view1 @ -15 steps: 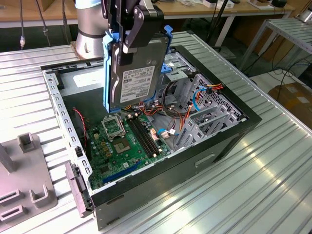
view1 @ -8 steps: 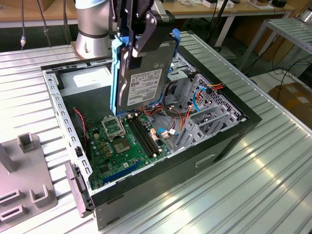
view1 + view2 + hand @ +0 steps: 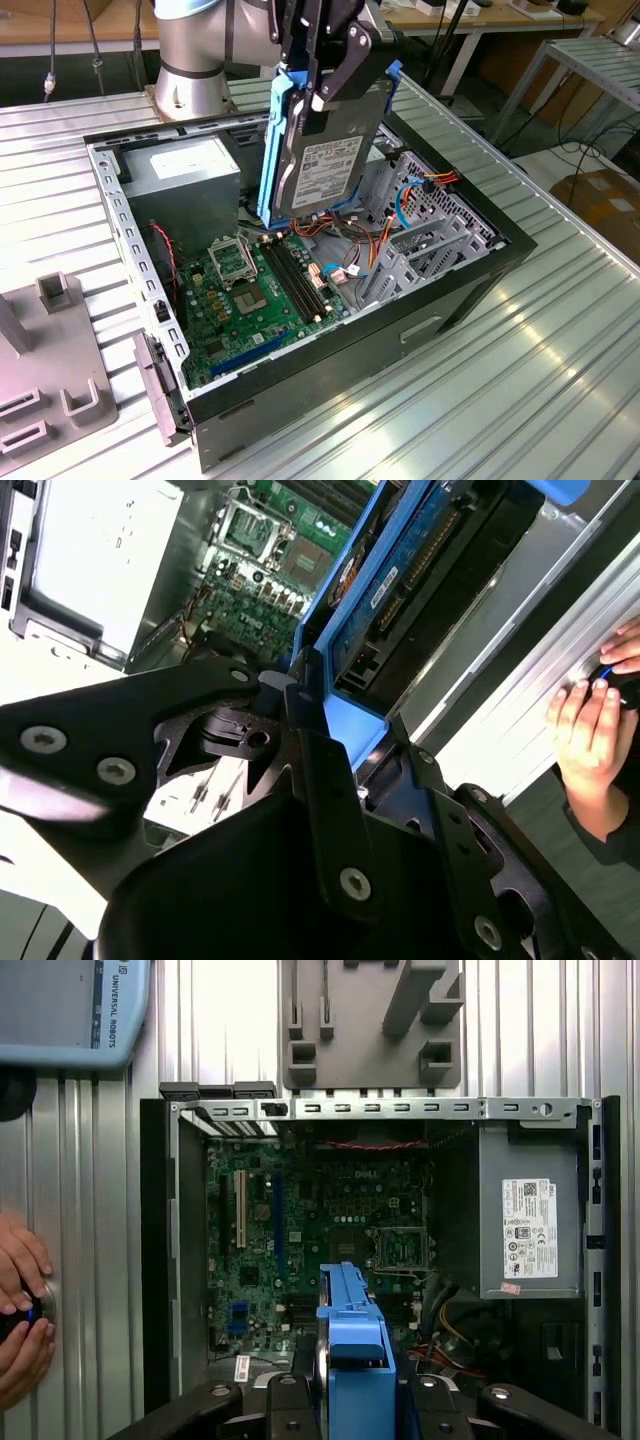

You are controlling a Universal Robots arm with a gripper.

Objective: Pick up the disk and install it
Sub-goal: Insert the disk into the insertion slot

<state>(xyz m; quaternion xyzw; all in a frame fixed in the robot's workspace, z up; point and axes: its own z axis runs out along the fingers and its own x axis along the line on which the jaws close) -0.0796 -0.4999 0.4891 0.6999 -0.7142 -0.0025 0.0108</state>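
Clamped by upper end in gripper (image 3: 322, 82), jaws closed on it: hard disk (image 3: 325, 165) in blue side-rail frame, upright, white label showing. Hanging over open computer case (image 3: 340, 350), lower edge above motherboard (image 3: 245, 300) inside case. Beside case, on ribbed table (image 3: 500, 380) — person's hand (image 3: 20, 1310).

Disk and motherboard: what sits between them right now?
In the exterior view, loose cables lie between the disk, held upright by the gripper, and the motherboard; otherwise open air.
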